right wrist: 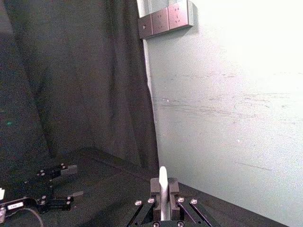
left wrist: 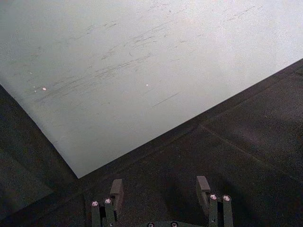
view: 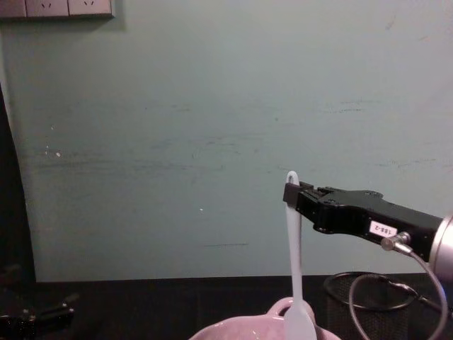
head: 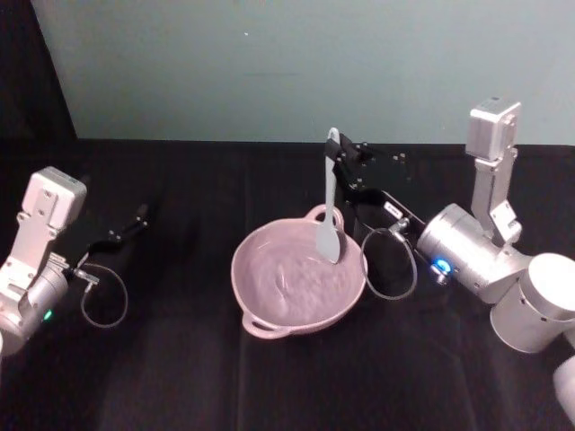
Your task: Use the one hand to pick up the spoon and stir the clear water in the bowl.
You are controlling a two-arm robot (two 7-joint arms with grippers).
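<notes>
Right gripper [head: 336, 154] has its jaws clenched on the white spoon [head: 329, 211] just below the handle tip. It holds the spoon upright, paddle end down inside the pink bowl [head: 260, 301], toward the bowl's far right rim. The bowl sits mid-surface [head: 180, 368], with a black mesh cup [head: 395, 269] just to its right. Left gripper [head: 135, 221] rests out left, jaws released and empty.

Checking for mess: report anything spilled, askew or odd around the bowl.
Nothing stands out. The bowl sits upright on the black table with no spill seen around it. The right gripper grips the spoon near its handle tip, nearly upright, paddle down in the bowl. The left gripper is open, parked at left.
</notes>
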